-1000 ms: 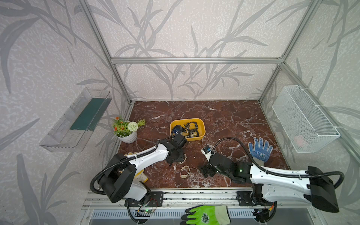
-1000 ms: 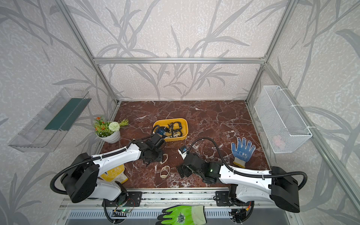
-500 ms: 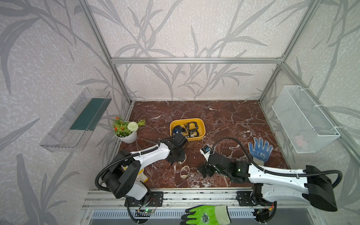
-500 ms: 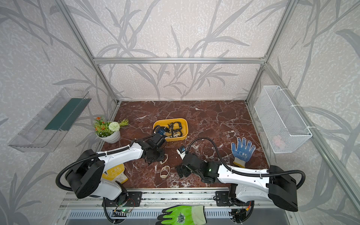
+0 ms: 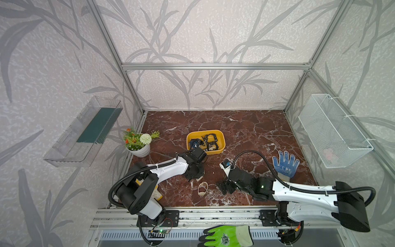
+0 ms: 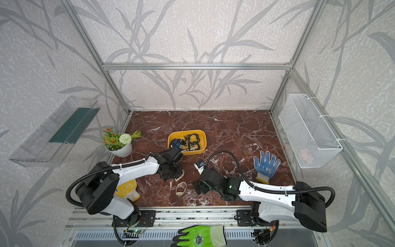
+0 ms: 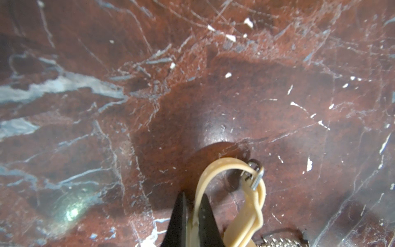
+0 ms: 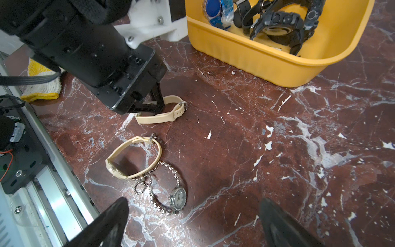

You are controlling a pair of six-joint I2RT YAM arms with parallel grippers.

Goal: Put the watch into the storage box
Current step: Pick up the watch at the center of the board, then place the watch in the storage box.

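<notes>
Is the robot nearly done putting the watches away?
Partway. Already in the storage box: dark watches and a blue watch. The left gripper has its jaws shut on the strap of a beige watch, down on the table. Left: carrying it to the box. A second beige watch and a silver watch lie loose nearby, by the open right gripper.

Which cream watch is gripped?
The cream watch nearer the storage box, strap in the left gripper; the other cream watch lies free, touching the silver watch.
</notes>
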